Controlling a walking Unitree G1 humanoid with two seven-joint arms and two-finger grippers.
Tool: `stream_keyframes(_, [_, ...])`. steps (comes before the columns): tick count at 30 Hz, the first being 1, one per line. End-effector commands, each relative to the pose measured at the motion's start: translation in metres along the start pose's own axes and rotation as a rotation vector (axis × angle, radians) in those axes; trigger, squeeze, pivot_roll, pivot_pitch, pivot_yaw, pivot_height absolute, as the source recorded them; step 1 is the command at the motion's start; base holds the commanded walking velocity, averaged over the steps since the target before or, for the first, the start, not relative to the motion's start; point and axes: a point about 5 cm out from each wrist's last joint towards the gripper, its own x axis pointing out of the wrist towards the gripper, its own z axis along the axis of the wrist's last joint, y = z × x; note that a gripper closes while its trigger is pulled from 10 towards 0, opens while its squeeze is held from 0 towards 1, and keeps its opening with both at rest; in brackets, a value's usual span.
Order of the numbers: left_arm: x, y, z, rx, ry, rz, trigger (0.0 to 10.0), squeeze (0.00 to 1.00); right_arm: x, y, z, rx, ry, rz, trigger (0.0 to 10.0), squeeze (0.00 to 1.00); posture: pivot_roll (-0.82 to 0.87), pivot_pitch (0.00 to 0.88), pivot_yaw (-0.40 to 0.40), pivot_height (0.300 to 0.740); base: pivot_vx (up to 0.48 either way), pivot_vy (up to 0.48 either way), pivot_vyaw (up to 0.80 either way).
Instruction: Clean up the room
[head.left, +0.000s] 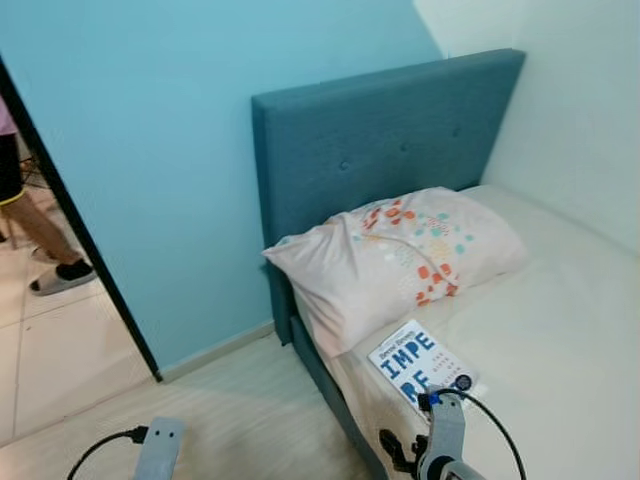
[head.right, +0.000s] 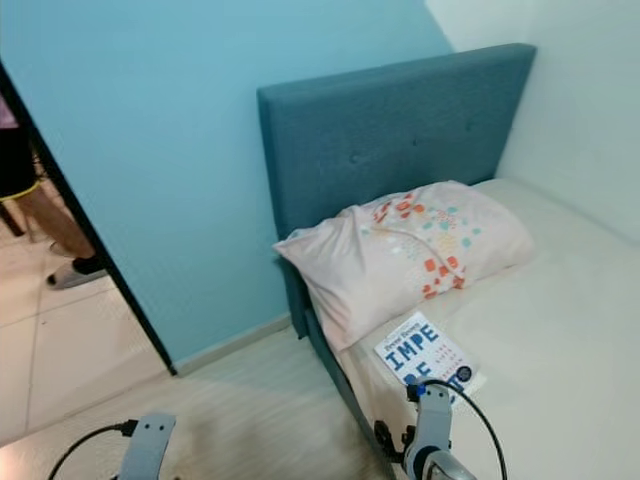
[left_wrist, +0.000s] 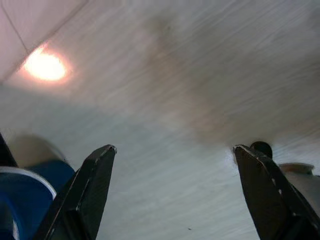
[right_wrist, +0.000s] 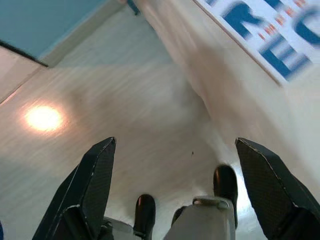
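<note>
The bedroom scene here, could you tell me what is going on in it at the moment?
The robot stands beside a bed with a blue padded headboard. A patterned pillow lies at the head, and a white book with blue lettering rests on the mattress near its edge. Nothing is being handled: the left claw and the right claw both hang open over the pale floor. A person's legs show in the doorway.
</note>
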Motion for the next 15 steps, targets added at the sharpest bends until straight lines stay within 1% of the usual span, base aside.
stream_keyframes(1, [-0.001,-0.004,-0.006,0.023,0.022,-0.015,10.0,0.00,-0.004,-0.004,-0.017,0.042,0.055,-0.033,10.0,0.00,-0.01,0.000,-0.022,0.740,0.000,0.000,0.00])
stream_keyframes(6, [-0.001,-0.007,-0.007,0.044,0.029,-0.029,10.0,0.00,-0.012,-0.011,-0.042,0.040,0.131,-0.064,10.0,0.00,-0.01,0.000,-0.029,0.740,0.000,0.000,0.00])
stream_keyframes(8, [-0.002,-0.008,-0.008,0.048,0.032,-0.031,10.0,0.00,-0.013,-0.012,-0.045,0.041,0.138,-0.070,10.0,0.00,-0.01,0.000,-0.029,0.740,0.000,0.000,0.00])
stream_keyframes(11, [-0.003,-0.008,-0.017,0.051,0.057,-0.036,10.0,0.00,-0.020,-0.021,-0.060,0.011,0.204,-0.163,10.0,0.00,-0.02,0.000,-0.025,0.740,0.000,0.000,0.00])
stream_keyframes(13, [-0.004,-0.008,-0.022,0.060,0.077,-0.038,10.0,0.00,-0.024,-0.025,-0.066,-0.004,0.235,-0.189,10.0,0.00,-0.02,0.000,-0.028,0.740,0.000,0.000,0.00])
stream_keyframes(15, [-0.004,-0.008,-0.024,0.067,0.086,-0.038,10.0,0.00,-0.025,-0.026,-0.068,-0.011,0.244,-0.192,10.0,0.00,-0.03,0.000,-0.028,0.740,0.000,0.000,0.00])
